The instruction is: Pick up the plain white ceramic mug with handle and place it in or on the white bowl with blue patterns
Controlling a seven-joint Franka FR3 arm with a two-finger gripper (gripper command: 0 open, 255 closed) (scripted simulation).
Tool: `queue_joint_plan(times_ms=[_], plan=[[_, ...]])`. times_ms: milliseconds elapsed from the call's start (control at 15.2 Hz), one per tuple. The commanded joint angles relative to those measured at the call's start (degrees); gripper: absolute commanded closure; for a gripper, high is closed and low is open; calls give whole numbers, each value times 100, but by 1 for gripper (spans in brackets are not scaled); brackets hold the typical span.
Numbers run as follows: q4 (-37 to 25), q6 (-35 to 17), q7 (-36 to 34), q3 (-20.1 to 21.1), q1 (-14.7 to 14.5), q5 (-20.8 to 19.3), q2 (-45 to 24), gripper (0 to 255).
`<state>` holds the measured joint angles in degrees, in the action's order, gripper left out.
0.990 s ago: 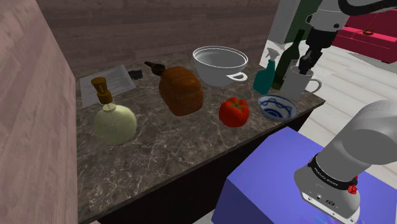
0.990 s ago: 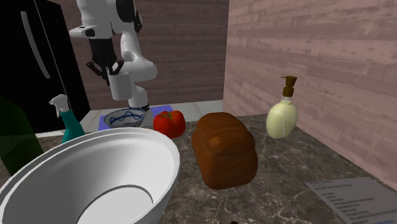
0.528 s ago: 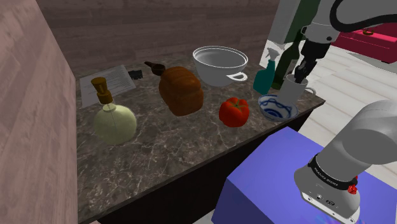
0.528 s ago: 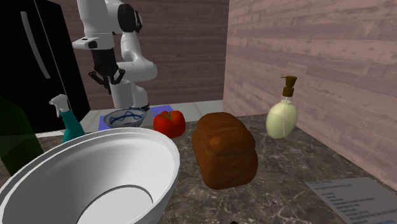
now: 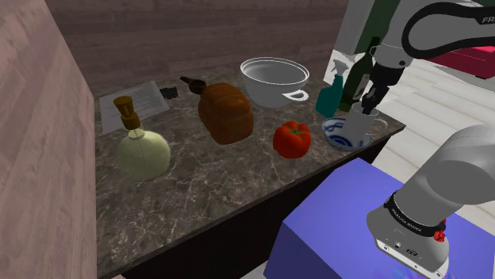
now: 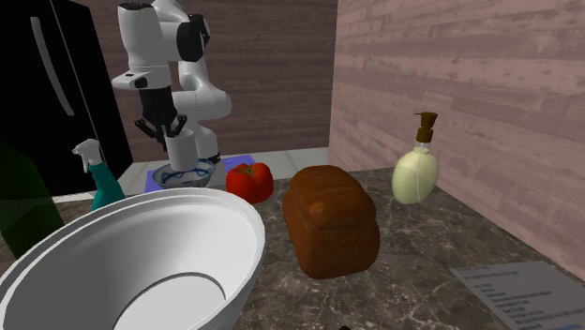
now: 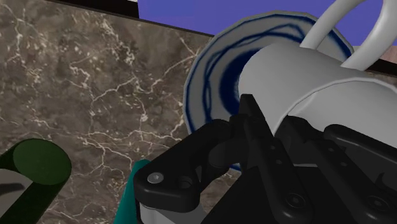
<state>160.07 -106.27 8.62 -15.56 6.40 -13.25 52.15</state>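
The plain white mug [image 5: 361, 124] is held upright just above the white bowl with blue patterns [image 5: 341, 139], near the counter's corner by the stand; its handle points to the shoulder view's right. My black gripper [image 5: 370, 100] comes down from above and is shut on the mug's rim. In the second exterior view the mug [image 6: 184, 148] hangs from the gripper just above the bowl [image 6: 185, 174]. From the wrist, the gripper [image 7: 286, 130] clasps the mug [image 7: 305, 79] wall, with the bowl [image 7: 207, 86] just beyond it.
A teal spray bottle [image 5: 328, 97] and a dark green bottle [image 5: 355, 78] stand right behind the bowl. A red vegetable [image 5: 291, 139], a bread loaf [image 5: 226, 112], a large white bowl [image 5: 274, 79] and a soap bottle [image 5: 141, 147] spread across the marble counter [image 5: 206, 174].
The gripper has carried the mug down and toward the shoulder view's left, from above the counter's edge to just above the patterned bowl.
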Motion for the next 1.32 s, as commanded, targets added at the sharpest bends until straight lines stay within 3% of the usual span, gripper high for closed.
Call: queue_joint_plan(times_ms=[0, 330, 396, 726, 990, 1254], plan=[[22, -32, -1, -6, 2, -6, -7, 255], [22, -32, -1, -6, 2, -6, -7, 255], [22, -32, -1, -6, 2, -6, -8, 0], [22, -32, -1, -6, 2, -6, -7, 0], [-681, 706, 17, 146, -76, 154, 31, 0], [-681, 706, 17, 146, -75, 155, 31, 0]])
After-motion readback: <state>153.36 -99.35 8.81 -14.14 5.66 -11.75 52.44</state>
